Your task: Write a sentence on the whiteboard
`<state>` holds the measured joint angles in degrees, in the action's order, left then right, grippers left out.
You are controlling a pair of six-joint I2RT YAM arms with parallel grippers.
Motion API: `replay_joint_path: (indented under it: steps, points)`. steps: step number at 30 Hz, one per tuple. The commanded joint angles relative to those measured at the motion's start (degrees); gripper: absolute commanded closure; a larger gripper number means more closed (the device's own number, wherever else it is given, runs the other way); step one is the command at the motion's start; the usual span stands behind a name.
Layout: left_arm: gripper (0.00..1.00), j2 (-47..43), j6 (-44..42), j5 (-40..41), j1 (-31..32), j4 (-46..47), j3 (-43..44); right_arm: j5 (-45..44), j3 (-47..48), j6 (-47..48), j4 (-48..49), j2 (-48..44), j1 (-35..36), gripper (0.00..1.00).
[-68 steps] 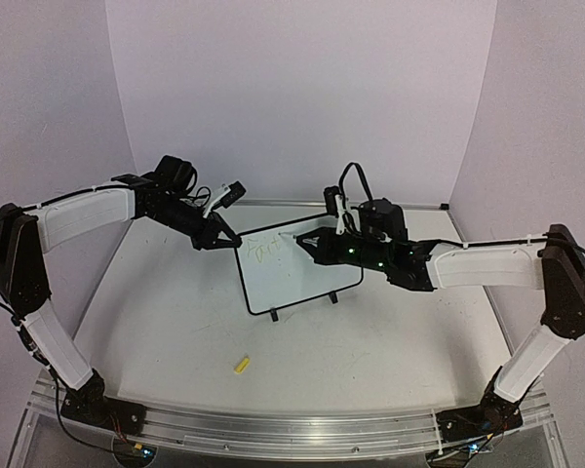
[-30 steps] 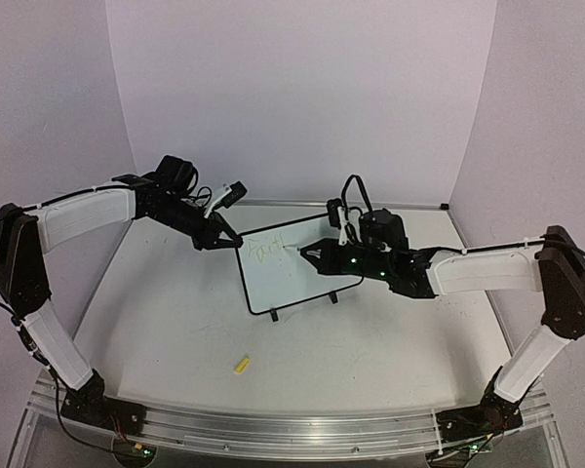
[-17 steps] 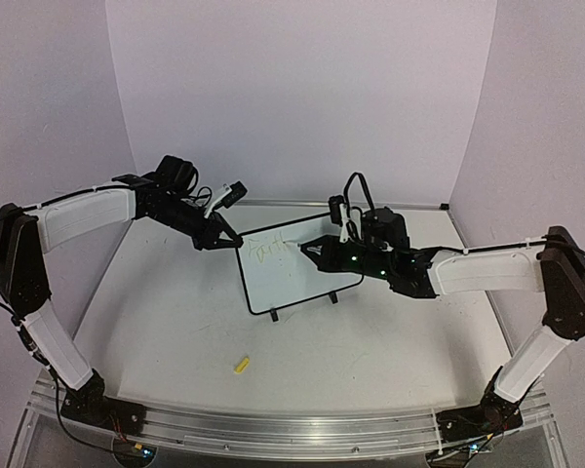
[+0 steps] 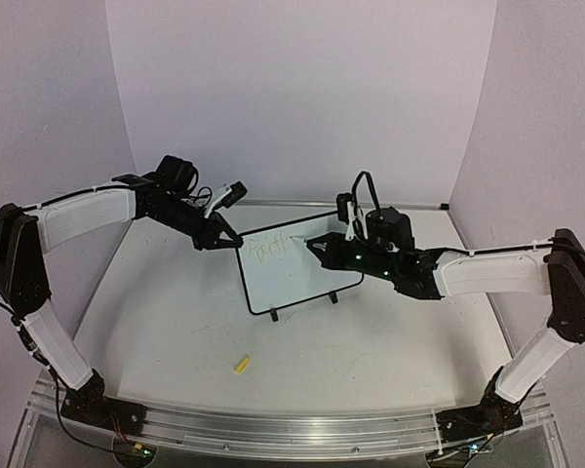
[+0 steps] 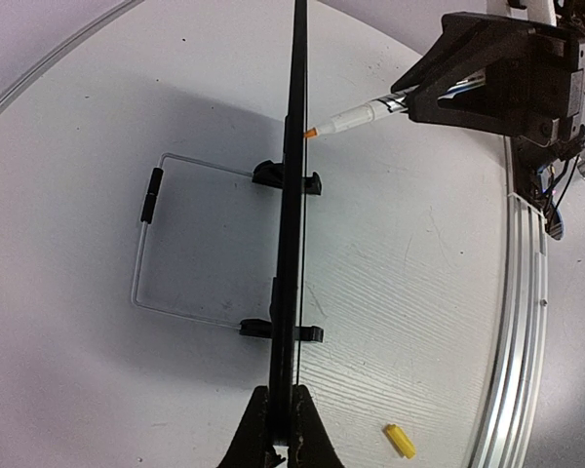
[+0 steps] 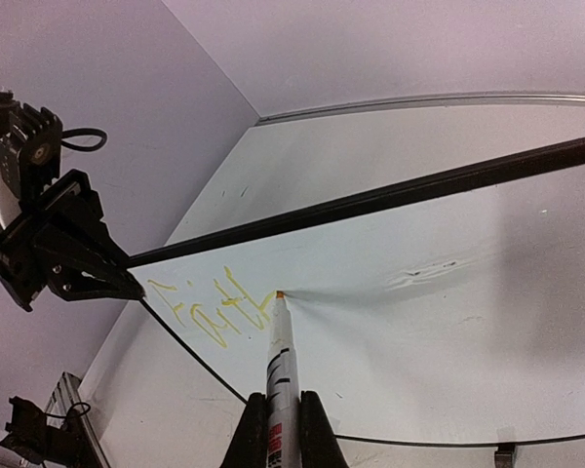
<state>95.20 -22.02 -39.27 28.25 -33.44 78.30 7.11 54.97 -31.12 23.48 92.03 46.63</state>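
A white whiteboard (image 4: 297, 278) with a thin black frame bears faint yellow-green handwriting (image 4: 268, 248). The marker (image 6: 280, 366) is white with black print and an orange tip. The cap (image 4: 241, 366) is yellow, the table (image 4: 166, 322) white and wood-grained, the walls (image 4: 302, 97) lilac. The left gripper (image 4: 234, 237) is black, and the right gripper (image 4: 314, 245) is black with green lights.

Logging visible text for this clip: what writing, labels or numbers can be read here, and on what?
"Faith", or something close, letters uncertain: yellow handwriting on the whiteboard.
Black print on the marker barrel: too small to read.
No other text is visible.
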Motion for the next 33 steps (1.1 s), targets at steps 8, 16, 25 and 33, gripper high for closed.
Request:
replay_joint_path:
  steps: [8, 16, 25, 33]
  points:
    - [1.0, 1.09, -1.29, 2.4, 1.46, -5.58, -0.52, -0.72, -2.83, -1.74, 0.78, -0.45, -0.28, 1.0]
    - [1.0, 1.2, -1.27, 2.57, 1.46, -5.61, -0.52, -0.25, -2.73, -0.58, 1.15, -1.51, -0.23, 1.0]
    - [1.0, 1.31, -1.08, 2.8, 1.46, -5.61, -0.43, -3.39, -5.8, -0.1, 2.42, -5.6, -0.24, 1.0]
    - [1.0, 1.48, -1.02, 2.64, 1.46, -5.58, -0.43, -3.32, -5.12, -0.43, 2.32, -4.4, -0.25, 1.0]
